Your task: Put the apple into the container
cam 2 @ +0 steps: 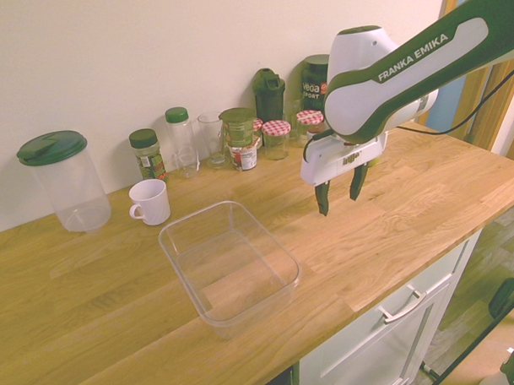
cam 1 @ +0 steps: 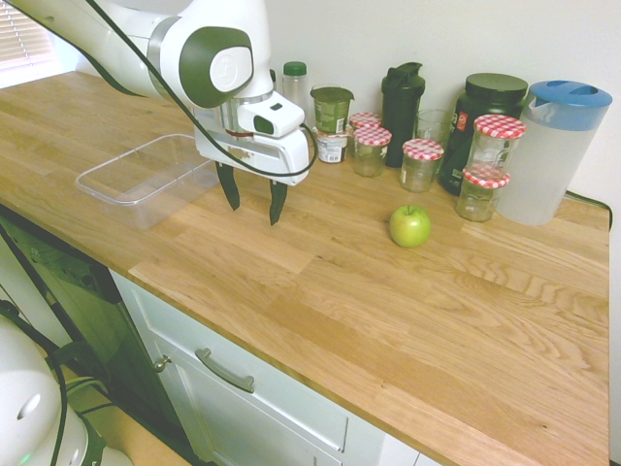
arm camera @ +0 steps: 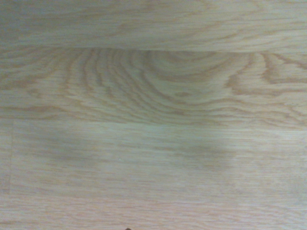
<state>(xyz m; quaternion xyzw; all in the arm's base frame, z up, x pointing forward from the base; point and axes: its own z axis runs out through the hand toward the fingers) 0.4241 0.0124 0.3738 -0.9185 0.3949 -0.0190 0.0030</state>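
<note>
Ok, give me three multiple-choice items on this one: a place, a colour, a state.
1. Where is the apple?
A) in the container
B) on the wooden counter
C) in the mug

2. What colour is the tall pitcher's lid in the first exterior view?
A) red
B) white
C) blue

3. How do the jaws stand?
A) open
B) shut
C) shut on the apple

1 B: the apple sits on the bare wood of the counter, outside the container.
2 C: the lid on the pitcher shows blue there.
3 A: a wide gap parts the two fingertips, nothing between them.
</note>
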